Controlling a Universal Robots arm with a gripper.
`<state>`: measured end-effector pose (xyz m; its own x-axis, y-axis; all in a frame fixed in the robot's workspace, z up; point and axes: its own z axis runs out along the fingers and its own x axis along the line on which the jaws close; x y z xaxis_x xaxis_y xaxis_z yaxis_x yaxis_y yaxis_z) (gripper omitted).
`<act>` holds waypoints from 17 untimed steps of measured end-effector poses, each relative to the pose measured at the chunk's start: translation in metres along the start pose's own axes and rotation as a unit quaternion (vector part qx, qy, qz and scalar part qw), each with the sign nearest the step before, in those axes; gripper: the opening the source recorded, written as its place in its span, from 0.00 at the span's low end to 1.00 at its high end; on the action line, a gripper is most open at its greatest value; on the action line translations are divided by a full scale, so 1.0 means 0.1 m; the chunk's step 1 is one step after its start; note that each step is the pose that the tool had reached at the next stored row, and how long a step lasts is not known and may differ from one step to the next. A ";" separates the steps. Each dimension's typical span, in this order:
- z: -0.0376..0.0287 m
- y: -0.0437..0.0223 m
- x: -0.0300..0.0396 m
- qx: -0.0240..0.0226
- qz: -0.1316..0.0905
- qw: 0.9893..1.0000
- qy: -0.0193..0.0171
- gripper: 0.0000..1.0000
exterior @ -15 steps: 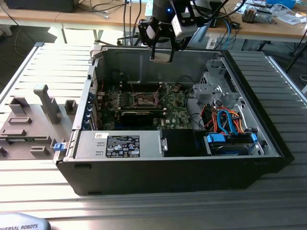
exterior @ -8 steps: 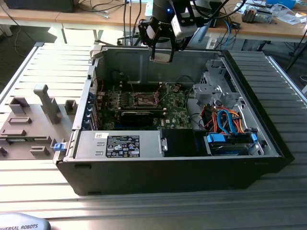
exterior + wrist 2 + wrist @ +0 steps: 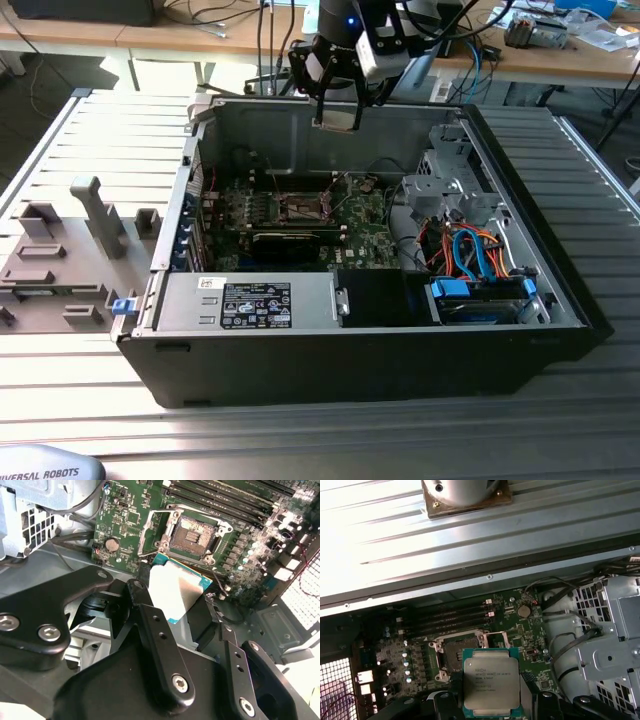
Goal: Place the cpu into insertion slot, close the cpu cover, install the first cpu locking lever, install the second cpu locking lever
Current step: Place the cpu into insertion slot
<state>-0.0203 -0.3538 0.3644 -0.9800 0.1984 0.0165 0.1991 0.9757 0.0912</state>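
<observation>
My gripper (image 3: pixel 182 611) is shut on the cpu (image 3: pixel 177 591), a flat square chip with a silver top and a green rim, gripped by two opposite edges (image 3: pixel 491 682). In the exterior view the gripper (image 3: pixel 336 118) hangs above the back wall of the open computer case. The insertion slot (image 3: pixel 192 534) on the green motherboard lies bare, just beyond the chip and lower down. Beside it the thin silver cpu cover (image 3: pixel 150 530) is swung open. In the first wrist view the chip overlaps the near edge of the slot (image 3: pixel 460 650).
Black memory slots (image 3: pixel 452 617) run beside the socket. A grey drive cage (image 3: pixel 450 175) with orange and blue cables (image 3: pixel 475 255) fills the case on the exterior view's right. The power supply (image 3: pixel 250 303) sits at the front. Grey fixtures (image 3: pixel 60 255) lie outside.
</observation>
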 end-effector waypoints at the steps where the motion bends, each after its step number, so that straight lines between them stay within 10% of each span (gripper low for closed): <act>1: 0.000 0.000 0.000 0.000 0.001 1.000 0.000 0.54; 17: 0.002 0.000 0.000 0.000 0.015 1.000 -0.001 0.54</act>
<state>-0.0203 -0.3538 0.3643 -0.9733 0.2288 0.0165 0.2293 0.9691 0.0912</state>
